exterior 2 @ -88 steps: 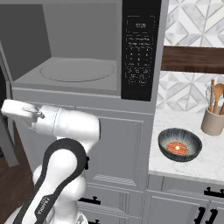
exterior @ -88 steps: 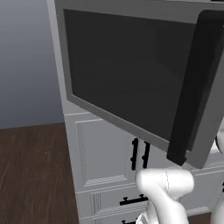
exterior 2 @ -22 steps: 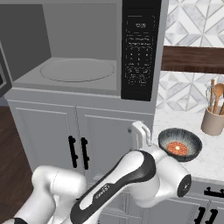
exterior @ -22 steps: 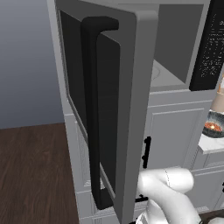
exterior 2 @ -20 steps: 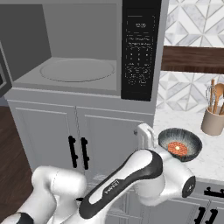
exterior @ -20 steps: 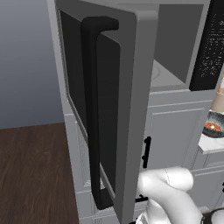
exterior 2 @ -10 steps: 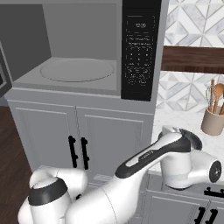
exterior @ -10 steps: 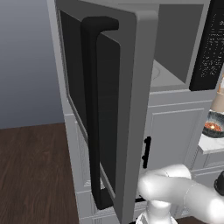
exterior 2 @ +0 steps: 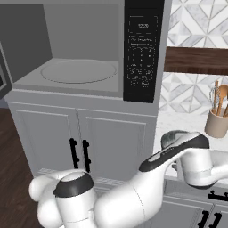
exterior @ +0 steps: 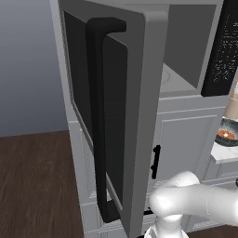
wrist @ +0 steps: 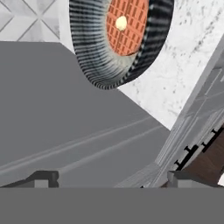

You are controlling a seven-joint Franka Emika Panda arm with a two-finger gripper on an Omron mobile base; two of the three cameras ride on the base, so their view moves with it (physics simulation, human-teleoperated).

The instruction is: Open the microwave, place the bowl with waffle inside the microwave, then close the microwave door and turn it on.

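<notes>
Holding waffle (wrist: 127,24), bowl (wrist: 94,52) sits on counter (wrist: 192,65); claw (wrist: 109,178) released.

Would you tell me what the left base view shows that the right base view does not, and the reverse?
Left base view alone: the open microwave door with its black bar handle, and the bowl on the counter. Fuller in right base view: the round turntable and a utensil holder. Both share the microwave, its control strip and the white cabinets.

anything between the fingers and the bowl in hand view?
Nothing blocks it: hand view shows the cabinet's grey side wall and bare speckled counter between the open fingers and bowl.
</notes>
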